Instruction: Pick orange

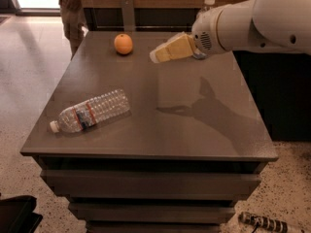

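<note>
**A:** Item one, the thing to be picked?

**B:** Orange [123,43]. It is set on the table [194,130] near the far edge, left of centre in the camera view. It stands free, with nothing touching it. No long axis is recorded, since the fruit is round.

**A:** Item two, the end effector?

**B:** Gripper [156,56]. It is held above the far half of the table, near the orange but apart from it. It is fully open. Nothing is seen to be held in it.

**A:** Relation of one to the other?

**B:** The orange is found to the left of the gripper's tip in the view, a little farther back and lower, on the tabletop. The gap between them is bare table. The gripper's own axis is already directed leftward and slightly down, roughly at the fruit.

**A:** Arm [252,21], pose?

**B:** Only one arm is fitted, so no choice of side arises. It is brought in from the right of the view, forearm close to level, wrist extended over the table. Its shadow is cast on the table nearer the camera.

**A:** Other entries?

**B:** One bottle [90,111] is laid on its side towards the near left corner, well apart from the orange. A capped bottle [208,1] is partly hidden behind the arm. Neither is judged to lie in the line of approach.

**A:** Move called for?

**B:** A short advance leftward and down is judged sufficient.
</note>
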Available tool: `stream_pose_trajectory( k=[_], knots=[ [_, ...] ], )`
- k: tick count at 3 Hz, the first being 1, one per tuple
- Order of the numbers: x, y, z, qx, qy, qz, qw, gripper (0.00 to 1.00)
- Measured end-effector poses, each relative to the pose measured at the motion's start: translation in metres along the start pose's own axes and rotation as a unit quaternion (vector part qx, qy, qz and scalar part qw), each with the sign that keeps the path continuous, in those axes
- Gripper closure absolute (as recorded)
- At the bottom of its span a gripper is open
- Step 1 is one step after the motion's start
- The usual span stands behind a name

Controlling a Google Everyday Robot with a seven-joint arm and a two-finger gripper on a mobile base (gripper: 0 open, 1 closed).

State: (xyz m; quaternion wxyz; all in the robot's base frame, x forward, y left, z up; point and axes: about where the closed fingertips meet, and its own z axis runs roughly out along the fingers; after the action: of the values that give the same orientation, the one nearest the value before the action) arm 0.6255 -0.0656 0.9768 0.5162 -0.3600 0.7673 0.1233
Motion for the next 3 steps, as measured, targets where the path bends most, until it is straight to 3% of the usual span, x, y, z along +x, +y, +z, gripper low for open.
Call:
stream_pose_trajectory(
  k=[2,3],
  knots=[
    [0.006,0.001,0.064,-0.019,0.019,0.003,0.9996,0.0],
    [0.006,0.0,0.107,-0.033,0.01,0.008,0.9994,0.0]
  ],
)
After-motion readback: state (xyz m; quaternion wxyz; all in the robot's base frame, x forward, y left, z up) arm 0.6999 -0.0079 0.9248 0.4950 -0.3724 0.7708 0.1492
